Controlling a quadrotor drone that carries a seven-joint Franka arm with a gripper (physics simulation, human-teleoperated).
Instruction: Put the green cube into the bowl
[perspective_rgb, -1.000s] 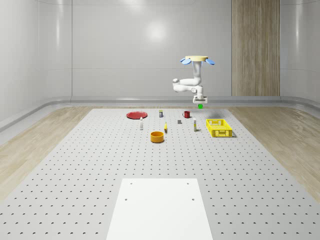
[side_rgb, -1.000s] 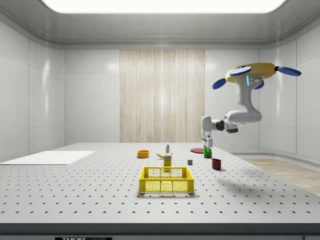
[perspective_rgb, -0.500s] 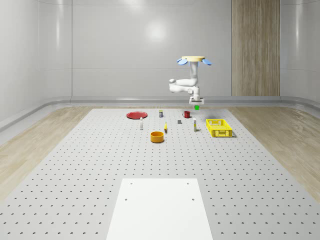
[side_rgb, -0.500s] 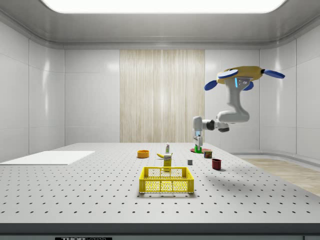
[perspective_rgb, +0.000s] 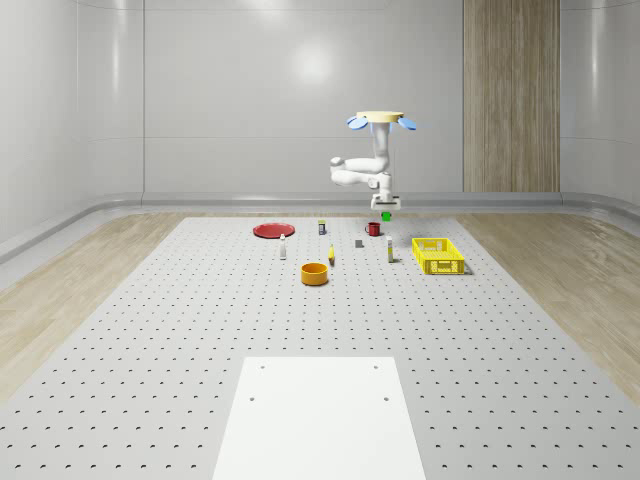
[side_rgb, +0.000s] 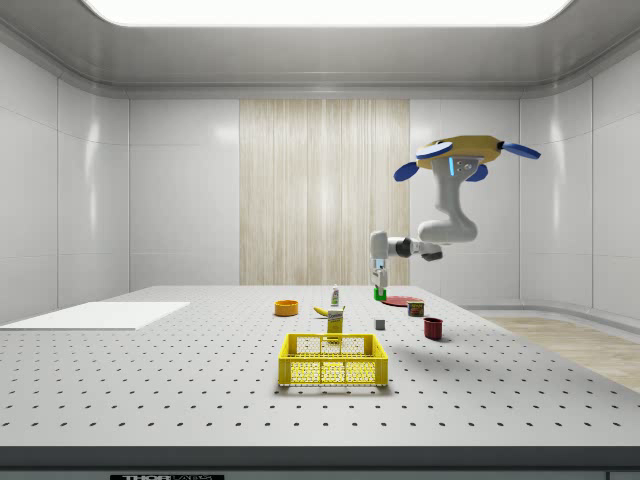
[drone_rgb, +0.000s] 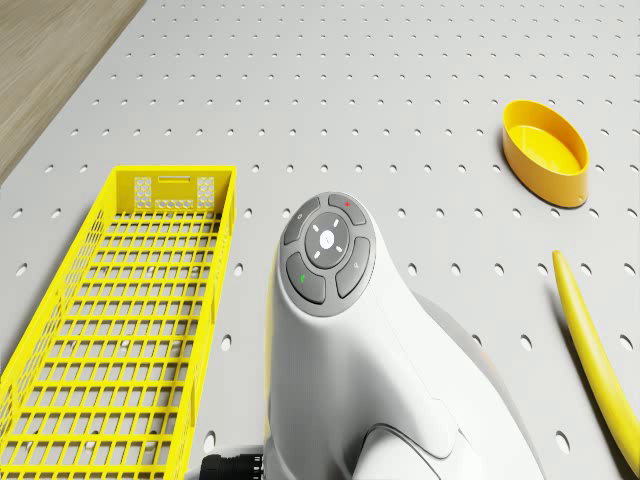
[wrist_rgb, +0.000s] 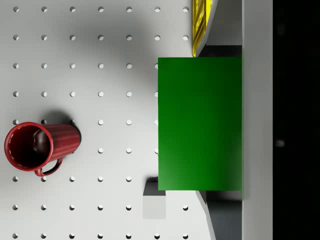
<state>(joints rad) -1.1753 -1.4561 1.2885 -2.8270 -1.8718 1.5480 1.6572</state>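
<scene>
The green cube (perspective_rgb: 386, 215) hangs in the air with my gripper (perspective_rgb: 386, 208) shut on it, well to one side of the red mug (perspective_rgb: 373, 228) at the back of the table. In the wrist view the cube (wrist_rgb: 200, 122) sits clamped between the jaws, and the mug (wrist_rgb: 40, 145) lies on the table below and to one side. The orange bowl (perspective_rgb: 315, 273) stands nearer the table's middle, to the whole-scene view's left of the gripper. From the side, the cube (side_rgb: 379, 293) and gripper (side_rgb: 379, 284) are well right of the bowl (side_rgb: 286, 308). The drone (perspective_rgb: 376, 120) hovers high above the table's back.
A yellow basket (perspective_rgb: 438, 255) stands right of the mug, seen close in the drone view (drone_rgb: 130, 300). A banana (drone_rgb: 595, 350) lies beside the bowl (drone_rgb: 545, 150). A red plate (perspective_rgb: 272, 230), small bottles, a small grey block (wrist_rgb: 154, 200) and a white sheet (perspective_rgb: 320, 415) share the table.
The drone, arm and gripper have drifted to the whole-scene view's left with the cube still held, from beside the basket to a spot to one side of the red mug.
</scene>
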